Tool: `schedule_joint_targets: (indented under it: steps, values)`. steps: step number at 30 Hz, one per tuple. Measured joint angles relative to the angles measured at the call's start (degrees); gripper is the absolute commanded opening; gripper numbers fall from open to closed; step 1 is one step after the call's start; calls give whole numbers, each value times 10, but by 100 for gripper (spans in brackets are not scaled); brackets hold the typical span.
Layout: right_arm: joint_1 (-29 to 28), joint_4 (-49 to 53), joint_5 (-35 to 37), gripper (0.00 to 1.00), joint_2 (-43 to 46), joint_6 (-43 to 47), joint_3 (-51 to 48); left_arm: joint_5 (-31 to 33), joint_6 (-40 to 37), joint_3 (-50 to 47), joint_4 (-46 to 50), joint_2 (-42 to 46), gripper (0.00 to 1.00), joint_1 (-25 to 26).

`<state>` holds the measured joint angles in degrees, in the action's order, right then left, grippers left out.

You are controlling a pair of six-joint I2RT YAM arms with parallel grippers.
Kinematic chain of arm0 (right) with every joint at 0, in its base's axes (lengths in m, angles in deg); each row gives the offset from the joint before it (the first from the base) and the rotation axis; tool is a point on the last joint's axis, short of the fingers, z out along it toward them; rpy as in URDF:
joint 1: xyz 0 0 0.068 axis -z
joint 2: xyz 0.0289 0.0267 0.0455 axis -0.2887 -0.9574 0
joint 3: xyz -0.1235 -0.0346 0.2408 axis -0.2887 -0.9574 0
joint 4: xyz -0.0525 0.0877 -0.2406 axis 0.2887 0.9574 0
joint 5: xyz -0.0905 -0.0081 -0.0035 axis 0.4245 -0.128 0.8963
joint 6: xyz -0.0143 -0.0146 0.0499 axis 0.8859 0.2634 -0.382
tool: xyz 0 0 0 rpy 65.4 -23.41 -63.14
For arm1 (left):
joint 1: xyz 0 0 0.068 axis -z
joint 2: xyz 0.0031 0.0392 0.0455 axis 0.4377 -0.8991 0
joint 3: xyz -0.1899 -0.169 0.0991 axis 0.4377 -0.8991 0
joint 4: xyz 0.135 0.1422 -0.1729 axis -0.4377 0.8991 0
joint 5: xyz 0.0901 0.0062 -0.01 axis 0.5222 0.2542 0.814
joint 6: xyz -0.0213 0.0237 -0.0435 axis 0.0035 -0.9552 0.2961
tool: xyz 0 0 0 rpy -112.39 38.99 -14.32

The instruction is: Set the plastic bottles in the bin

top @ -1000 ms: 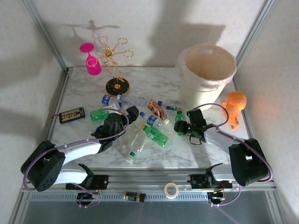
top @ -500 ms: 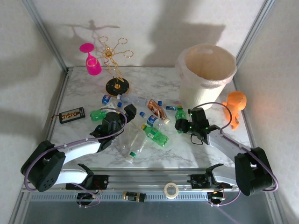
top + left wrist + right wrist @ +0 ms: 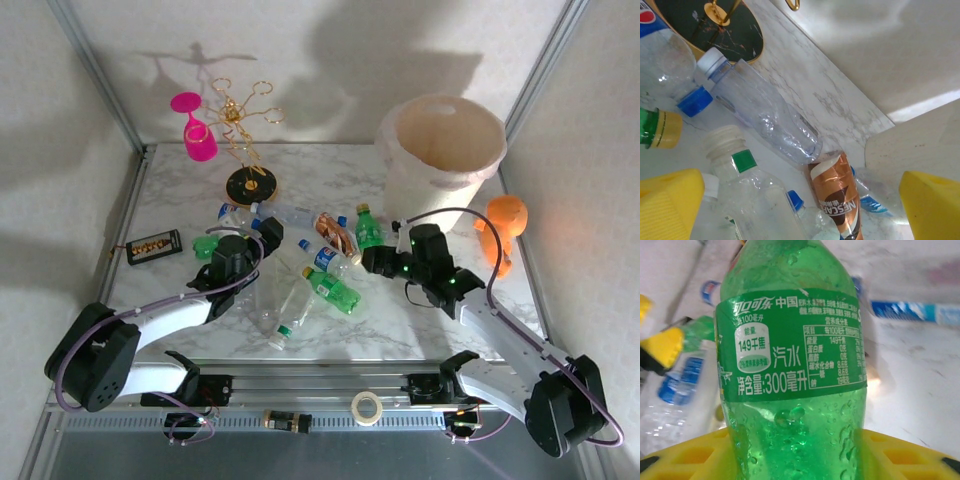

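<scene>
**Held:** one green soda bottle (image 3: pixel 790 365), yellow-capped, upright with its long axis vertical. The right end effector (image 3: pixel 374 258) is clamped low on its body.

**Target:** one bin (image 3: pixel 420 195), standing beyond and to the right of that grip, close by. The right arm is the nearer one.

**Left end effector** (image 3: pixel 800 210): fingers wide apart, holding nothing, poised over the pile.

**Loose bottles** (image 3: pixel 332 288): about nine (they overlap, so the count is unsure), lying on their sides mid-desk (image 3: pixel 180 195), well left of the bin. They are clear, green and blue-labelled, plus one brown Nescafé bottle (image 3: pixel 836 197).
</scene>
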<state>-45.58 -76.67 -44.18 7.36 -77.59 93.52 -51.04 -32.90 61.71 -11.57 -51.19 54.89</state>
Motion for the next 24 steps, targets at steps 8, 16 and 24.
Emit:
schedule_joint_targets:
  steps: [8,16,24]
  values:
    - [-1,22,5,39,-26,60,152,-2,4,-9,5,39,100,-33]
    - [1,48,69,39,-87,114,311,-2,4,-38,11,68,100,-47]
    - [75,57,96,39,-119,144,421,-2,4,-60,21,99,100,-59]
